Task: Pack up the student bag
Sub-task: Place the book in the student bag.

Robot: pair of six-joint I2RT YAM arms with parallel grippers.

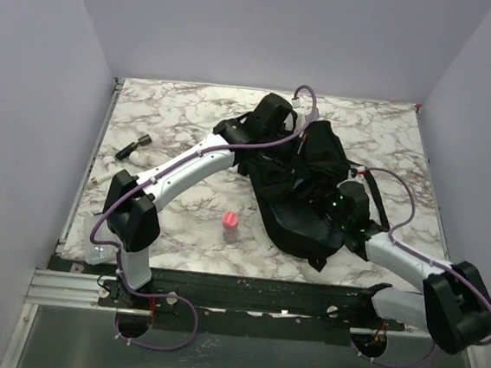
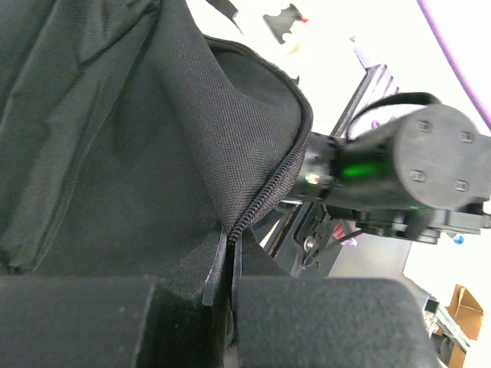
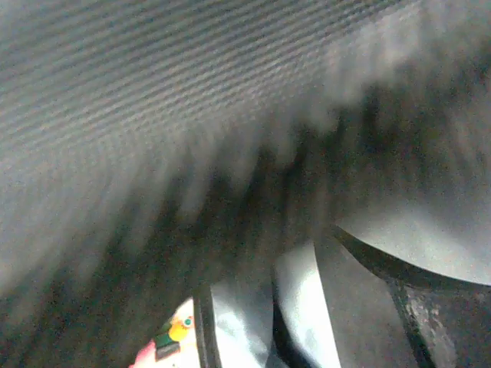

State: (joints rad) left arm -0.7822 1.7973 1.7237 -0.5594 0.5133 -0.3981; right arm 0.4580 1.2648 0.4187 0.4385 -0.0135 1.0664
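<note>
Left gripper (image 2: 229, 295) is clenched on the zip edge of the student bag (image 1: 317, 160), which lies right of the desk's (image 1: 183, 108) middle, nearer the right edge than the left. The right gripper (image 1: 337, 212) is buried in black fabric; I cannot tell whether it is released or clenched. A thin pinch on the edge could slip and let the opening collapse. Tugging the bag might also tip the small pink bottle (image 1: 231, 226) standing near the desk's near edge.

White links (image 1: 191, 166), black joints (image 1: 138, 217), purple cables (image 1: 304, 89).
</note>
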